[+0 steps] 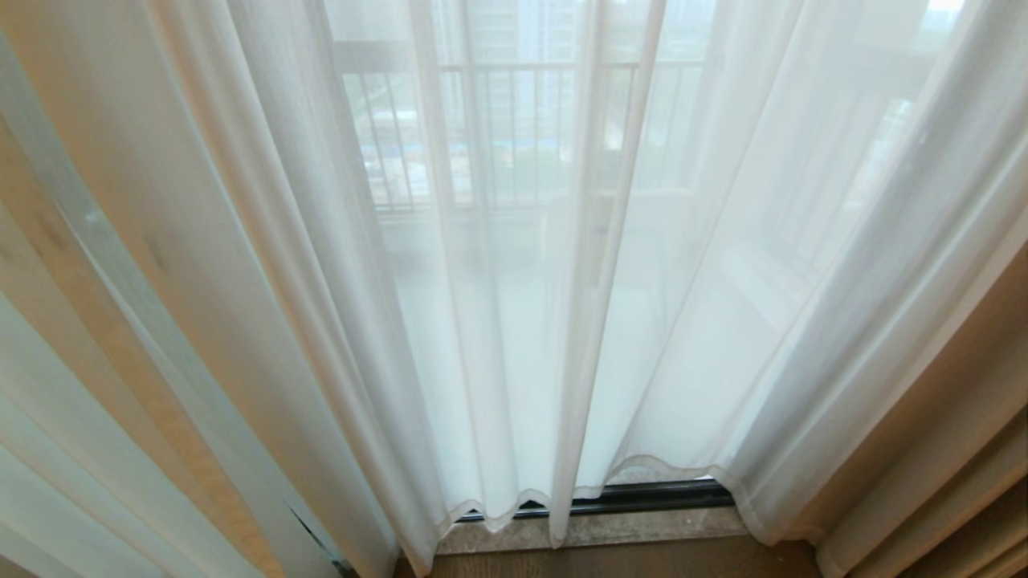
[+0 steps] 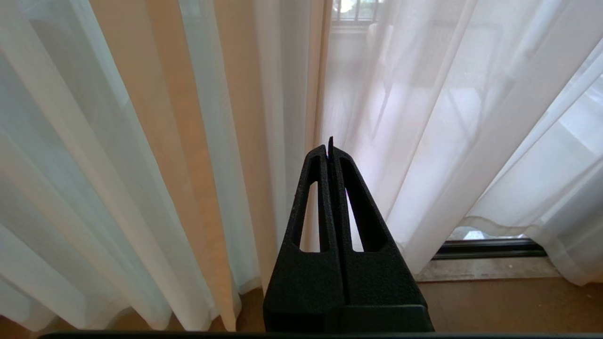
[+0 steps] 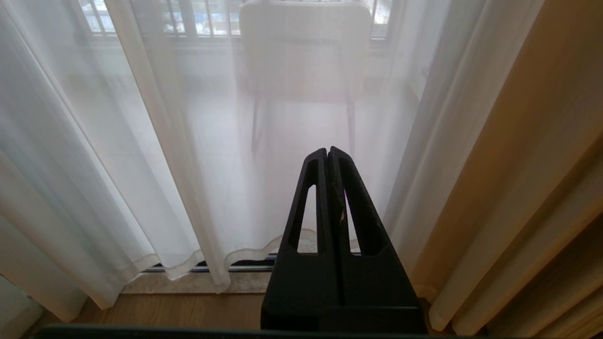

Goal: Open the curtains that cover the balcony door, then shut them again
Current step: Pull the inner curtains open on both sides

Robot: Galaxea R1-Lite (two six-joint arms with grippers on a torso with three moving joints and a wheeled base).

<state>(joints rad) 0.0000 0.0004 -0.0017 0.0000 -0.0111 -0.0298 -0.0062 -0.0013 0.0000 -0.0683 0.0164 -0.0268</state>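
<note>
Both claws pinched together; curtains (image 1: 514,321) apparently unlabelled.

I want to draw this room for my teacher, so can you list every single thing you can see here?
curtains: sheer white panels, drawn shut across the glass, hems just above the floor
drape: thick beige-tan, one at the right outer side of the sheer panels
door track: one, dark, showing under the hems
stone sill: one, pale grey-brown strip in front of the track
wood floor: brown, nearest the robot
balcony railing: dark bars, seen dimly through the fabric
chair: one, pale, out on the balcony behind the fabric
left gripper: black, shut, held short of the fabric
right gripper: black, shut, held short of the fabric
</note>
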